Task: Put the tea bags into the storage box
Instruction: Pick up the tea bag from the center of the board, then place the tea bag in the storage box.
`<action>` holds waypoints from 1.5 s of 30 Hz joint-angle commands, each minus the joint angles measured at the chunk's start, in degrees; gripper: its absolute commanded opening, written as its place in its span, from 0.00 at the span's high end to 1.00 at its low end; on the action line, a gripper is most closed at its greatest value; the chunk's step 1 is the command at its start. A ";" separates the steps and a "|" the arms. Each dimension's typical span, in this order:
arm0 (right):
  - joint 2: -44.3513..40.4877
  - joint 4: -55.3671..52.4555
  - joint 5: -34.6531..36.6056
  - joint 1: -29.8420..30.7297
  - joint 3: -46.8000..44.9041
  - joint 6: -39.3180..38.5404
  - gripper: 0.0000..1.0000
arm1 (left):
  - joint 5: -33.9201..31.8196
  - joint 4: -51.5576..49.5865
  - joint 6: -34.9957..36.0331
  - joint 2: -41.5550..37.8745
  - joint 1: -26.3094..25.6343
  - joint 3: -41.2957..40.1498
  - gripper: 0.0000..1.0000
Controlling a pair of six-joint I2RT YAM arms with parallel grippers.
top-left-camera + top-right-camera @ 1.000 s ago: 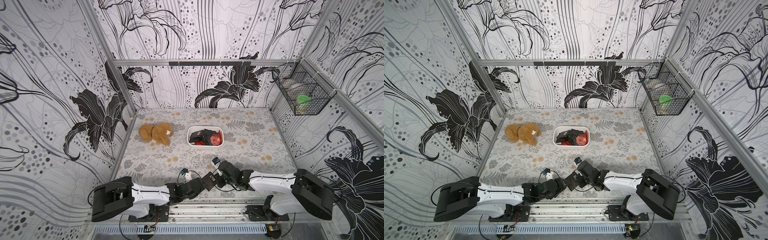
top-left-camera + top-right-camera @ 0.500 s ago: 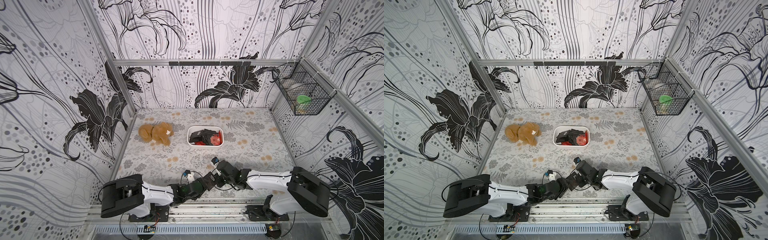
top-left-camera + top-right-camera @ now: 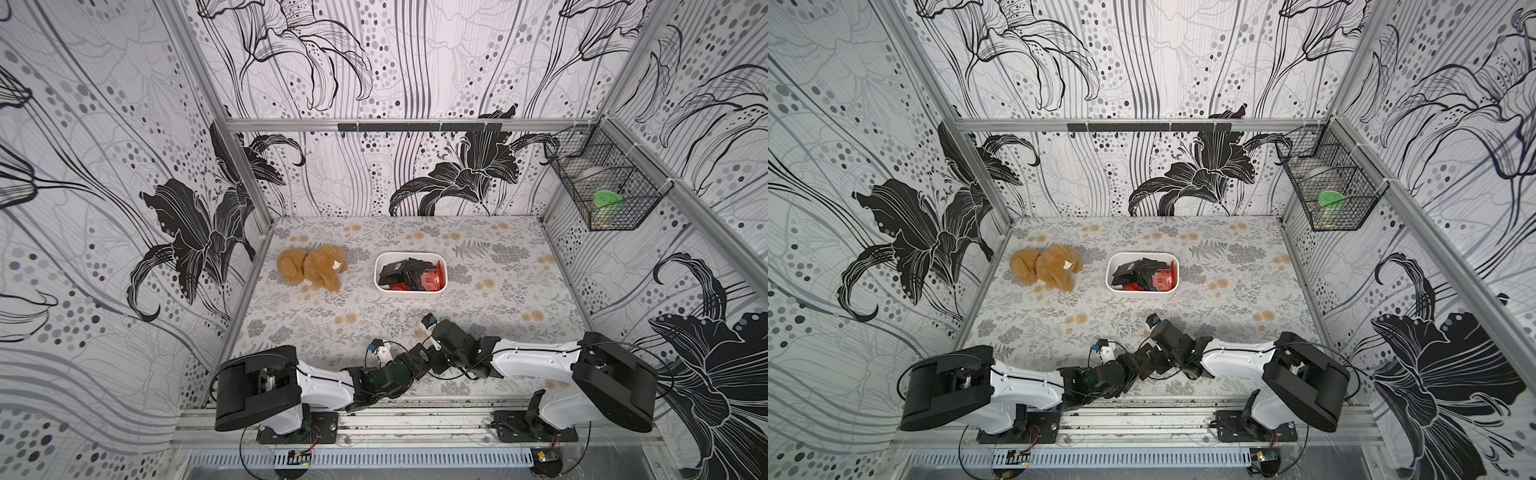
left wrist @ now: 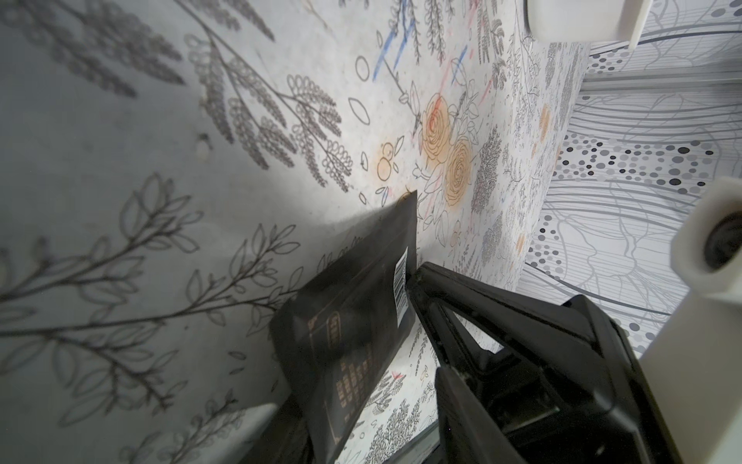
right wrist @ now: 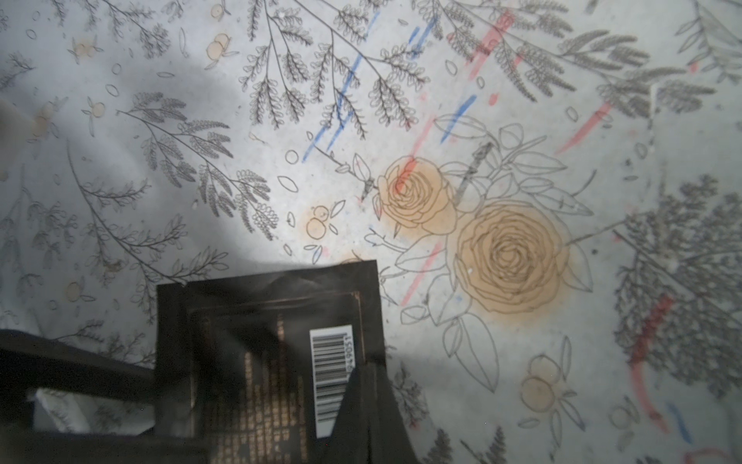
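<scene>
Pinching a black tea bag (image 5: 257, 341) by its barcode corner, right gripper (image 5: 363, 385) clamped tight, near the front of the worktop (image 3: 374, 324); left gripper (image 3: 417, 360) right alongside, can't tell if gripping; storage box (image 3: 409, 296) well behind.

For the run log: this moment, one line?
right gripper: shut on black tea bag | left gripper: open at its edge | storage box: part-filled

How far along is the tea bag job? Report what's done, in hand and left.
Done: a pile of tea bags, black and red, lies in the storage box. In hand: the right gripper is shut on one black tea bag at the table's near edge. Left: carry that one to the box; the top views show no other loose sachets.
</scene>
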 commanded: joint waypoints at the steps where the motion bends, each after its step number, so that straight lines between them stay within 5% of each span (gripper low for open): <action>1: 0.85 -1.34 -1.21 0.20 0.68 0.29 1.00 | -1.63 -5.55 0.48 1.81 0.61 0.07 0.53; 12: -1.47 -0.20 -1.83 0.20 -0.57 0.16 1.00 | 3.06 -3.18 6.02 6.90 3.22 5.26 0.73; 22: -13.45 1.03 4.68 0.20 -5.23 1.44 1.00 | 2.90 -9.83 10.40 0.31 4.44 4.40 0.96; 27: -26.55 0.95 10.87 0.20 -10.00 3.07 0.97 | -0.76 -26.67 20.56 -5.02 4.69 11.27 1.00; 34: -44.32 -1.70 18.95 0.20 -16.00 5.61 0.80 | -13.79 -50.94 39.33 -7.24 5.13 28.10 1.00; 41: -46.80 -3.19 22.37 0.20 -16.35 6.30 0.74 | -20.23 -52.57 59.86 -4.44 11.94 42.41 1.00; 45: -45.54 -3.59 22.72 0.20 -15.72 6.39 0.74 | -11.49 -45.44 67.10 -1.92 20.79 46.29 1.00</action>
